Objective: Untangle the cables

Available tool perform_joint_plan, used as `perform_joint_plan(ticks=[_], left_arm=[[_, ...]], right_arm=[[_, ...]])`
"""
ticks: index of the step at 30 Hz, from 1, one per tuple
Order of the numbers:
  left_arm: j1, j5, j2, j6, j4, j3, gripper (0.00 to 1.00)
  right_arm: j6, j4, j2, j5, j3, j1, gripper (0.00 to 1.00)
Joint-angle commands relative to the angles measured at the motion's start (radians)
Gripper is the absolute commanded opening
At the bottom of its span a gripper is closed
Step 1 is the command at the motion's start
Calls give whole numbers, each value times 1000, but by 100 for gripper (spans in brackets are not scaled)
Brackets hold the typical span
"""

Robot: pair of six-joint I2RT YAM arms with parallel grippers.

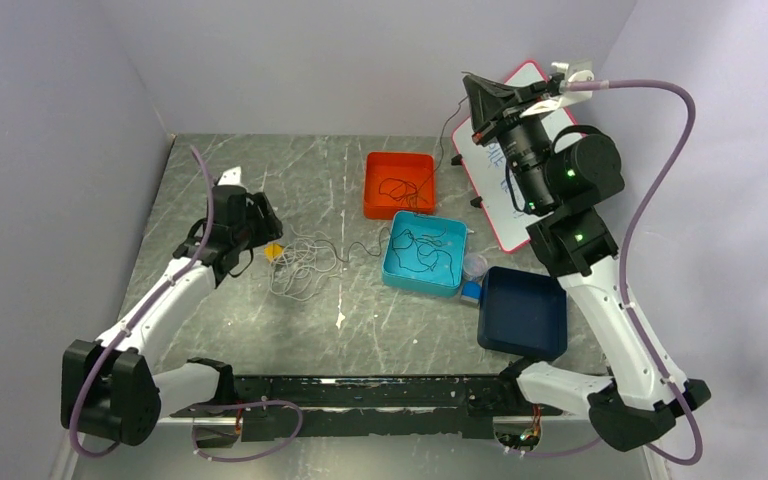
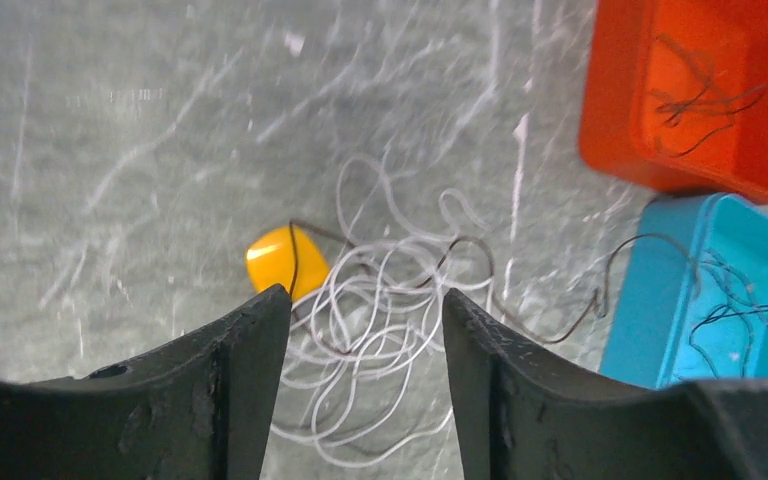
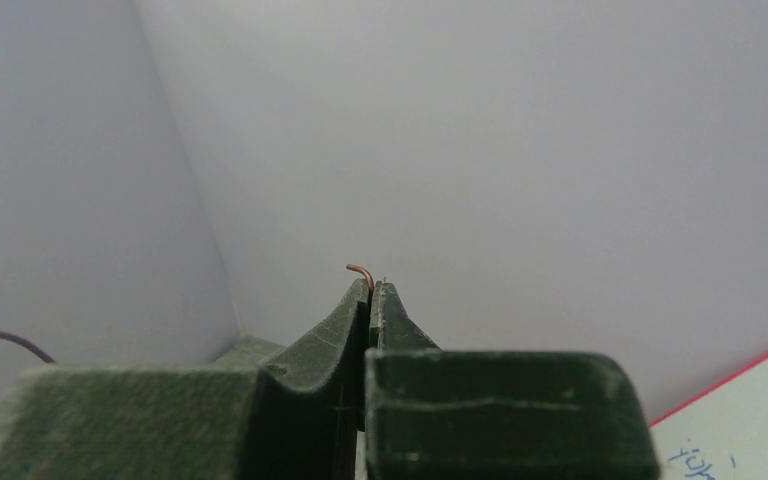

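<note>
A tangle of thin white cables (image 1: 303, 266) lies on the grey table, with a dark cable (image 1: 363, 246) running from it to the teal bin (image 1: 391, 276). My left gripper (image 1: 263, 228) is open and hovers just left of the tangle. In the left wrist view the white loops (image 2: 380, 300) lie between and beyond its spread fingers (image 2: 365, 295). My right gripper (image 1: 475, 98) is raised high at the back right, shut on a thin brown cable (image 3: 358, 268) whose end pokes out of the tips (image 3: 371, 285). That cable (image 1: 447, 135) hangs down towards the orange bin (image 1: 372, 165).
A small yellow block (image 1: 274, 251) touches the tangle's left side, also in the left wrist view (image 2: 280, 258). The orange and teal bins both hold dark cables. A dark blue bin (image 1: 522, 312), a small cup (image 1: 475, 265) and a red-edged whiteboard (image 1: 500, 200) stand right.
</note>
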Motion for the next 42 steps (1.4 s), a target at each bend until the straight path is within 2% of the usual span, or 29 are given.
perform_joint_plan(ticks=[1,4,5,7,12,16,27,32,40,42], left_arm=[[4,72,-11,135,-3,109,65],[0,210,73,221,-12,188,67],[-10,254,107,235,-15,213,71],[-53,311,167,260,3,248,74],[-201,377,318,307,52,320,73],[-255,440,436,320,80,364,70],[-301,396,641,346,15,453,61],[-317,389,711,354,-19,486,49],[-326,442,699,341,-52,521,10],[-325,453,669,338,-74,551,7]], right_arm=[[-25,-23,-44,44,-24,-5,0],[-27,-35,-50,52,-36,-6,0],[-24,-37,-51,54,-44,-7,0],[-19,-40,-54,56,-53,-6,0],[-17,-57,-65,73,-66,-6,0],[-16,-75,-74,80,-74,-6,0],[-18,-92,-97,116,-108,-7,0],[-15,-95,-102,122,-120,-8,0],[-26,-103,-115,131,-122,-7,0],[-29,-104,-115,132,-122,-8,0]])
